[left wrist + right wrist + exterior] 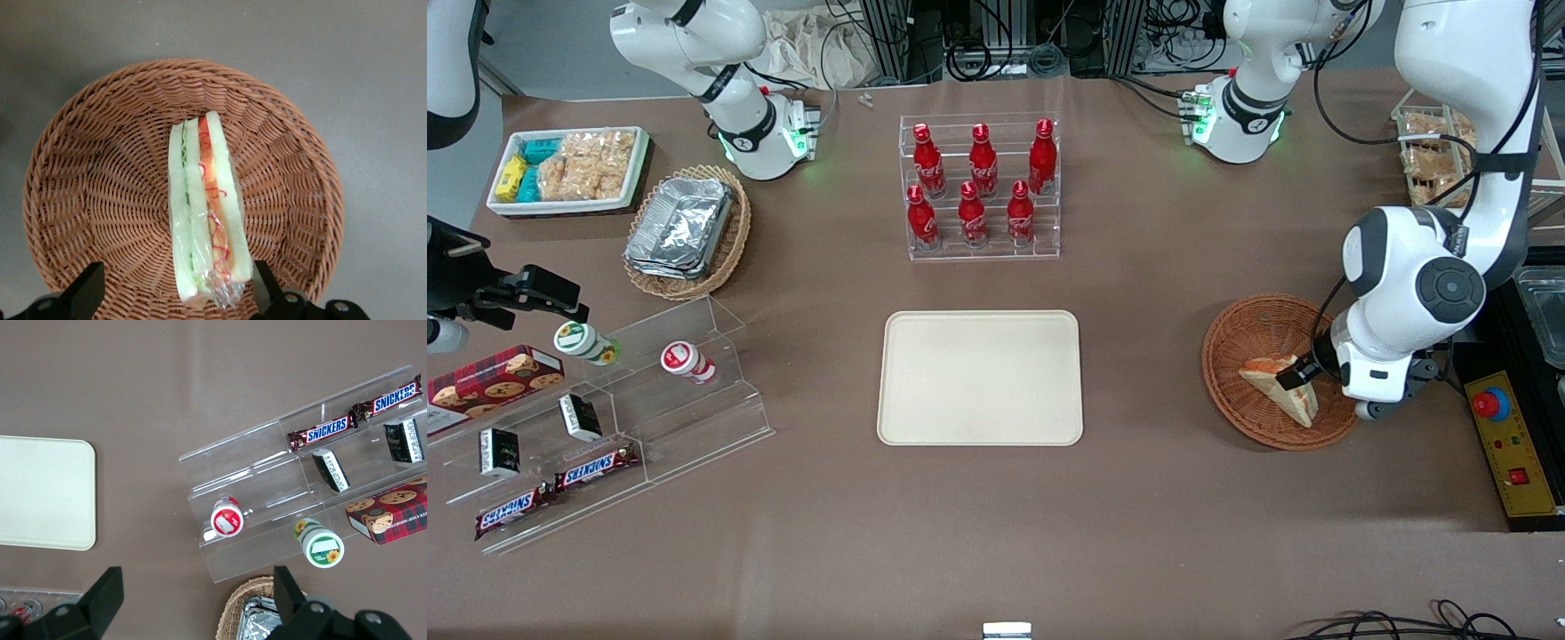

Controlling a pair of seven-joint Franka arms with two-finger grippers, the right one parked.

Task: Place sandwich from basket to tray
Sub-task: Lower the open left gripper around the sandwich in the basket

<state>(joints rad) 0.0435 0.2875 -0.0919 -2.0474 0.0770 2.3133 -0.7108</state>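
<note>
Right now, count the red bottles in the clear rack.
6, all standing in the clear rack, which is farther from the front camera than the tray: three on the upper step, three on the lower step. None looks hidden. The gripper is at the basket.

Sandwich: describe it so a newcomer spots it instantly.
Find the round reddish-brown wicker basket at the working arm's end of the table. The sandwich lies in it, below the open gripper's fingers: a pale bread wedge showing orange-red and green filling, the basket's only content.
</note>
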